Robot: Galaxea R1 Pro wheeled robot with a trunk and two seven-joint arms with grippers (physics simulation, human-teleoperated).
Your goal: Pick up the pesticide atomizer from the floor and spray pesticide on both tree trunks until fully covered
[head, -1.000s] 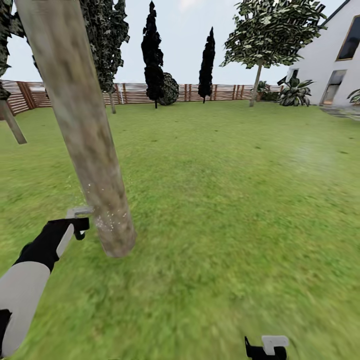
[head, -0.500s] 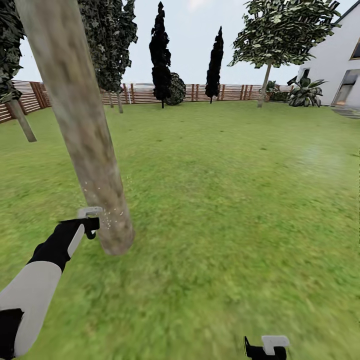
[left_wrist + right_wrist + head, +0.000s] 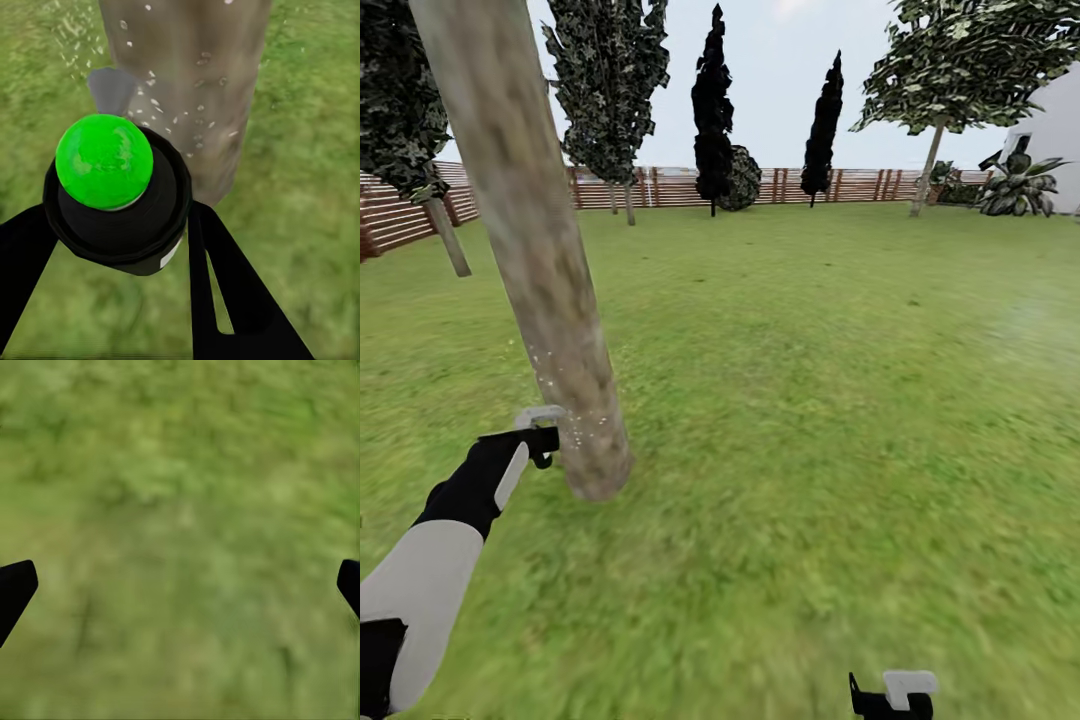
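Note:
In the head view a thick, mottled grey-tan tree trunk [image 3: 540,250] leans up from the lawn just ahead on the left. My left gripper [image 3: 535,445] is shut on the pesticide atomizer [image 3: 538,415], whose grey nozzle almost touches the trunk's base. The left wrist view shows the atomizer's black body and green ball top [image 3: 105,161] between the black fingers [image 3: 225,300], facing the trunk [image 3: 187,67]. White pesticide specks [image 3: 150,90] dot the bark and the air around it [image 3: 575,425]. A second grey-tan trunk [image 3: 448,235] stands far left by the fence. My right gripper [image 3: 890,700] hangs open over grass [image 3: 180,585].
Green lawn [image 3: 810,350] stretches ahead and to the right. A brown slat fence [image 3: 660,185] closes the far side, with two near-black slim trees [image 3: 712,100] and a bush before it. A white house wall [image 3: 1050,130] and a leafy plant stand at the far right.
The whole picture has shifted right, so the camera has turned left. My left gripper keeps the atomizer at the trunk's base, where white specks still float. The right gripper has not moved.

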